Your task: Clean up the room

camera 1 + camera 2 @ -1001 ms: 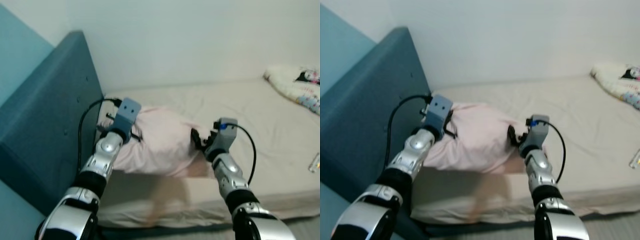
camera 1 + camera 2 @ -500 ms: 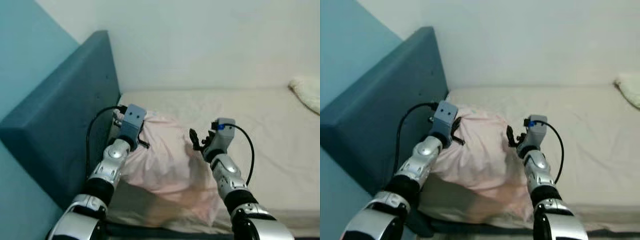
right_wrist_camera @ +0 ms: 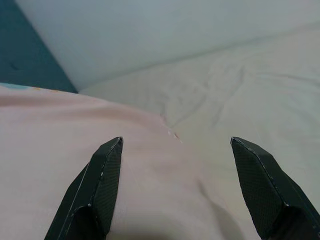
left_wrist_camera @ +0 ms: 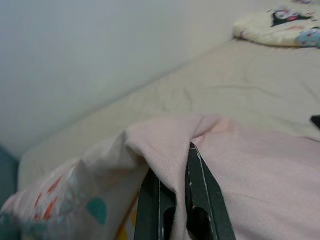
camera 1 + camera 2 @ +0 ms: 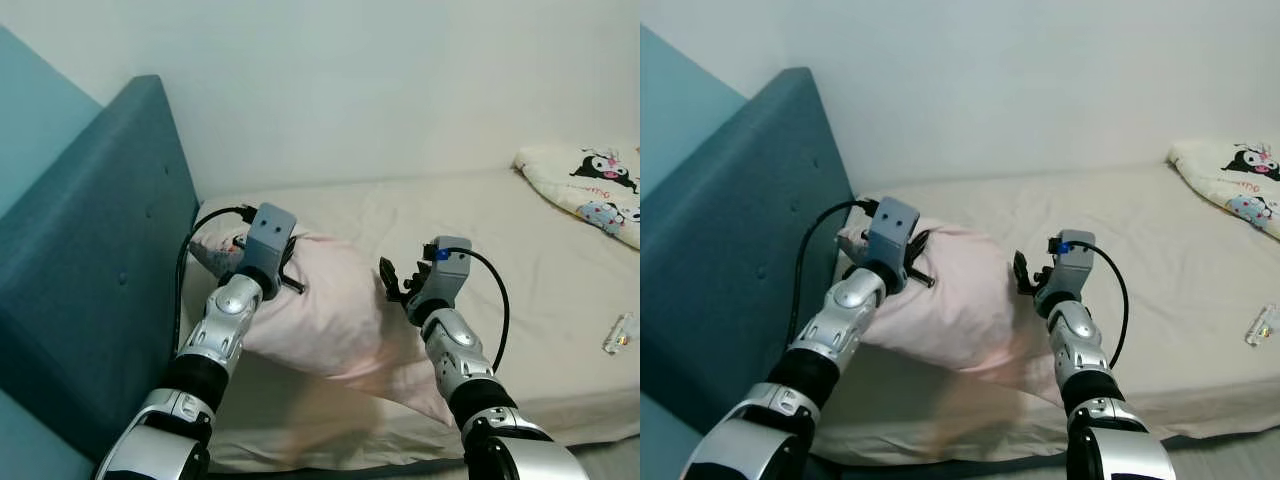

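A pink pillow lies across the head end of the bed, its near corner drooping over the mattress edge. My left gripper is shut on a fold of the pillow's pink cover at its end by the headboard. A patterned white pillow peeks out beside that fold. My right gripper hovers open just above the pillow's other end, with nothing between its fingers.
The teal padded headboard rises at the left, and a white wall runs behind the bed. A cartoon-print blanket is bunched at the far right. A small clear item lies on the sheet near the right edge.
The camera swung left and then back. My left gripper kept its hold and the pillow's held end now sits a little farther from the headboard. The right gripper stays open over the pillow.
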